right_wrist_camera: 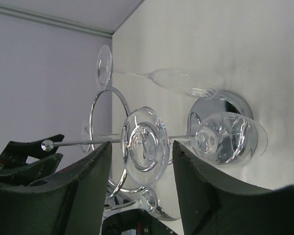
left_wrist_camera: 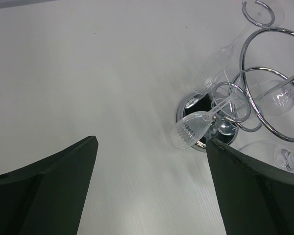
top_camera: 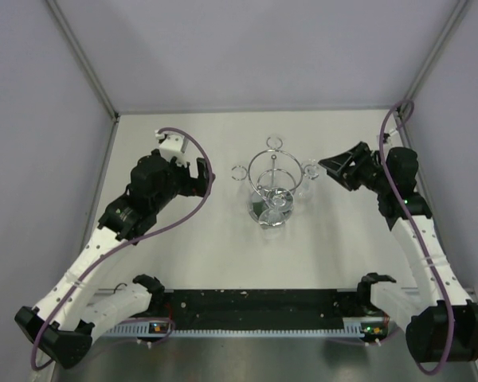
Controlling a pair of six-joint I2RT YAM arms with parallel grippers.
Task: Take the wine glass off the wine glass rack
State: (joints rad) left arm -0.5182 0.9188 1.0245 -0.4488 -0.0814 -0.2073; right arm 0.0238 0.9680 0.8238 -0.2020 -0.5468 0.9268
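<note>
The chrome wine glass rack (top_camera: 272, 188) stands mid-table, with several clear glasses hanging upside down from its ring loops. My right gripper (top_camera: 327, 168) is at the rack's right side. In the right wrist view its jaws (right_wrist_camera: 139, 159) are open and straddle the round foot of a wine glass (right_wrist_camera: 144, 147), with a small gap on each side. That glass's bowl (right_wrist_camera: 231, 139) hangs toward the mirrored base (right_wrist_camera: 224, 104). My left gripper (top_camera: 205, 176) is wide open to the left of the rack and holds nothing (left_wrist_camera: 151, 143). A ribbed glass (left_wrist_camera: 190, 130) hangs just beyond its right finger.
Another glass (right_wrist_camera: 186, 81) hangs on the rack's far side, its foot (right_wrist_camera: 104, 68) in a loop. More glasses (left_wrist_camera: 277, 98) crowd the chrome hoops (left_wrist_camera: 264, 44). Grey walls enclose the white table (top_camera: 183, 263). The arms' black base rail (top_camera: 259, 302) runs along the near edge.
</note>
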